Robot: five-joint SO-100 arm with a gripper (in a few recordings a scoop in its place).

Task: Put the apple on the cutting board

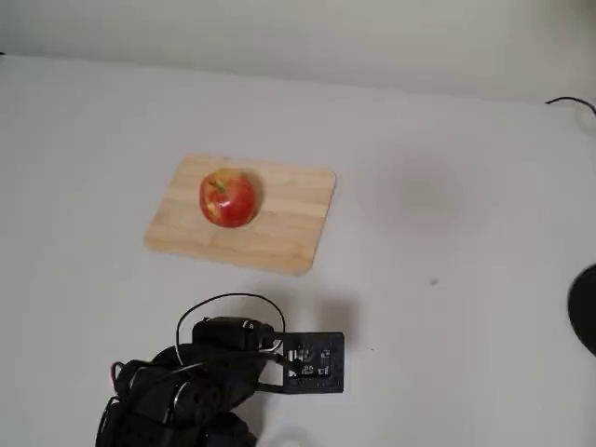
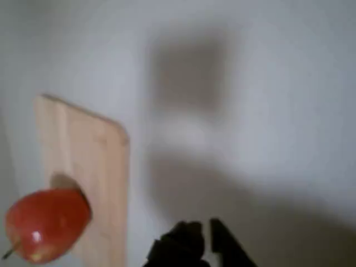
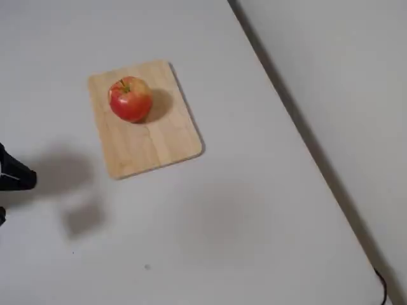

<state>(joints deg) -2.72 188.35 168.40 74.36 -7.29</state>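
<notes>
**Apple on board, arm pulled clear**

Black two-finger gripper (image 2: 204, 245) sits at the near edge of the wrist view, blurred; fingertips close together, nothing between them, can't tell if fully clenched. Small round red apple with yellow patches (image 1: 227, 197) rests on the flat light wooden cutting board (image 1: 289, 219), toward its left end in that fixed view. Black arm (image 1: 200, 386) is near, well apart from the board, on the white table (image 1: 447, 307).

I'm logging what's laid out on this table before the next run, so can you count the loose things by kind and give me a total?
Apples: 1, the red apple resting on the board.
Cutting boards: 1, the light wooden cutting board lying flat on the white table.
Total: 2 things.
</notes>
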